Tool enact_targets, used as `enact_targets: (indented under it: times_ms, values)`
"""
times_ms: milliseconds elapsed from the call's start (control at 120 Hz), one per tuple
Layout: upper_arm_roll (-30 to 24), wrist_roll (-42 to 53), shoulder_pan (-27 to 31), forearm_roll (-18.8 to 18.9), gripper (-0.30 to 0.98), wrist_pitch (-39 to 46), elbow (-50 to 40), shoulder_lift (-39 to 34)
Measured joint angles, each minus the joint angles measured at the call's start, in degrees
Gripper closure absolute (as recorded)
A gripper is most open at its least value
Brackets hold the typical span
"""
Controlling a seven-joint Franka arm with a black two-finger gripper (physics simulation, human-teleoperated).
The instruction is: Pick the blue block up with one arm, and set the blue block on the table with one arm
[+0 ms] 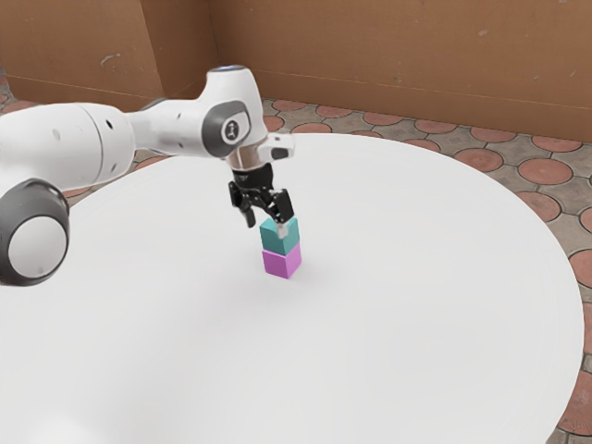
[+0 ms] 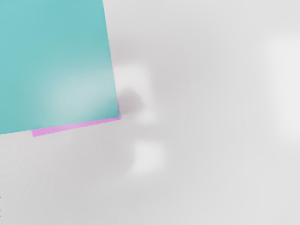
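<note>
Blue block [image 1: 277, 242] tops pink block [image 1: 280, 265] on white table [image 1: 416, 287] near brown wall [image 1: 416, 69], gripper [image 1: 266, 228] spread apart.

The white arm [image 1: 69, 143], its joints [image 1: 37, 246] capped in grey, enters from the exterior view's left, its forearm [image 1: 171, 127] running nearly level. At the wrist [image 1: 231, 111] it bends downward, and the black hand [image 1: 266, 224] hangs below, pointing down. Its two fingers [image 1: 285, 205] stand apart, with a gap between them.
</note>
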Motion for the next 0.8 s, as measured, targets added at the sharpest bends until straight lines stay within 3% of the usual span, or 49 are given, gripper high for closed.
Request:
enact_targets:
  times_ms: [358,525,800]
  values:
    - [0.83,4.0,-0.05,0.79,0.0,0.14,7.49,4.99]
    - [0.89,5.16,-0.06,0.92,0.0,-1.19,14.95,9.72]
    - [0.9,6.51,-0.1,0.94,0.0,-2.98,16.32,11.73]
